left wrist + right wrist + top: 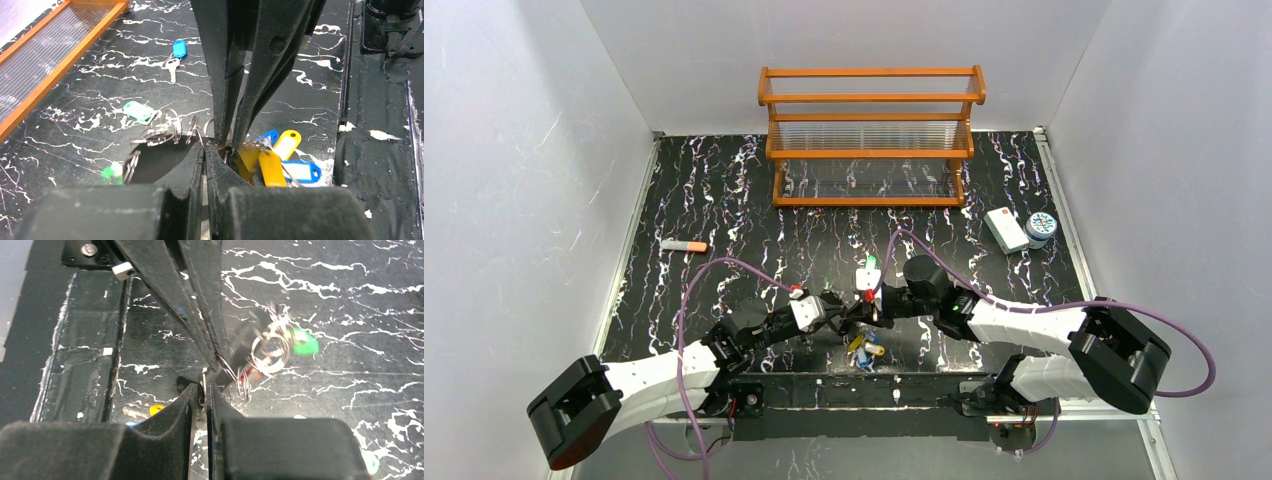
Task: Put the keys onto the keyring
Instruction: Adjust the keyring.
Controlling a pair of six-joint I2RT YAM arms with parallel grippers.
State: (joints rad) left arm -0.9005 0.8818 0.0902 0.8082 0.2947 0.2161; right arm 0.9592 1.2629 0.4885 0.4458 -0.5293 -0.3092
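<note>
My left gripper (832, 313) and right gripper (862, 311) meet tip to tip above the table's near middle. Both are shut on the thin wire of the keyring (199, 133), which also shows in the right wrist view (227, 371). Keys with yellow tags (272, 167) and blue tags (300, 171) hang by the joined tips; they also show in the top view (864, 351). Small split rings (270, 347) with a green tag (305, 346) and a red tag (251, 375) hang on the other side. A blue-tagged key (176, 54) and a teal tag (137, 111) lie loose on the table.
An orange wooden rack (871, 135) stands at the back. A white box (1005, 229) and a round patterned tin (1041, 226) sit at the right. An orange-tipped grey stick (684, 245) lies at the left. The black mounting rail (894, 390) runs along the near edge.
</note>
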